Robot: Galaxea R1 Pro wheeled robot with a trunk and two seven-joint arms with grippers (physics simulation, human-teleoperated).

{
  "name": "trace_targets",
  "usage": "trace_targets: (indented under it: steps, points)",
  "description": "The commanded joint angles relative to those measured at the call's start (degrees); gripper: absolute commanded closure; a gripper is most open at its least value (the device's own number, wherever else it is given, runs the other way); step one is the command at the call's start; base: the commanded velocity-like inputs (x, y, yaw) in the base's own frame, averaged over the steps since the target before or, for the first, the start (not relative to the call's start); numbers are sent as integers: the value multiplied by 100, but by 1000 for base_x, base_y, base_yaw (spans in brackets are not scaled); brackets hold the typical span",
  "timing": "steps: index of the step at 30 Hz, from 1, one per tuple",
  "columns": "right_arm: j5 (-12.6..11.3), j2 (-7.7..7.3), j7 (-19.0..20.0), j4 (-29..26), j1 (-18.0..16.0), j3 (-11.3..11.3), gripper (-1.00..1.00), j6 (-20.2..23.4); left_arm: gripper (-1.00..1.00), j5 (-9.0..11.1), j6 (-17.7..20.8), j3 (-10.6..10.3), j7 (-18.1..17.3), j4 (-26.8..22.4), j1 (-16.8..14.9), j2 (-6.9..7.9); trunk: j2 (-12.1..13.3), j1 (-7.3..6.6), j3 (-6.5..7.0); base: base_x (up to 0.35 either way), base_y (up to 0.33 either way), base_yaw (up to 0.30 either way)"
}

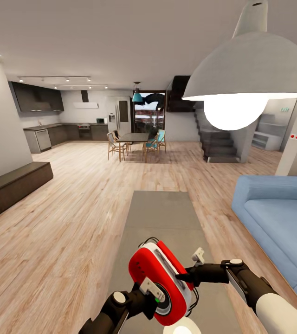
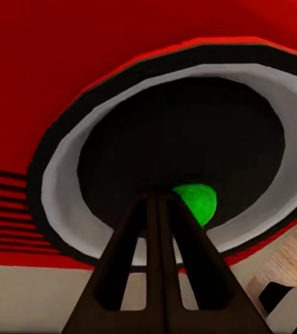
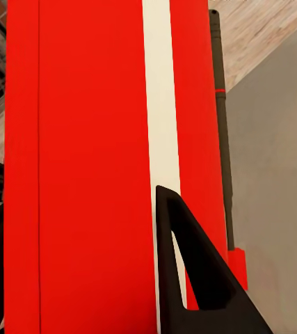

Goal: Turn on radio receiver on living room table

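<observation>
Right gripper [image 1: 190,273] clamped on radio receiver [image 1: 155,283], held above table [image 1: 160,211]. My left gripper [image 2: 163,209] closed, tips together against dial; green spot [image 2: 195,202] visible there. No legible text.

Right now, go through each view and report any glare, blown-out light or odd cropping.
Head view: the pendant lamp has a bulb burnt out to plain white, while the radio is evenly lit. Left wrist view: the dial crowds the frame, with no glare. Right wrist view: the radio's red side is flat and featureless.
</observation>
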Motion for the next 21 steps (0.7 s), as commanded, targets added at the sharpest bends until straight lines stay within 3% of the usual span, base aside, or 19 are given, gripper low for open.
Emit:
trace_targets:
  steps: [1,14,21]
  points:
    - [-37,2,7,-8,-1,-14,100,9,100,-15,-4,1,3,19,-6,0,0,0,1,0,0,0]
    - [-13,9,-127,-1,-1,-14,100,2,100,-3,-338,5,23,101,-78,0,0,0,1,0,0,0]
    - [-2,6,-644,2,-1,-10,100,1,100,-9,-329,37,35,-577,-66,0,0,0,1,0,0,0]
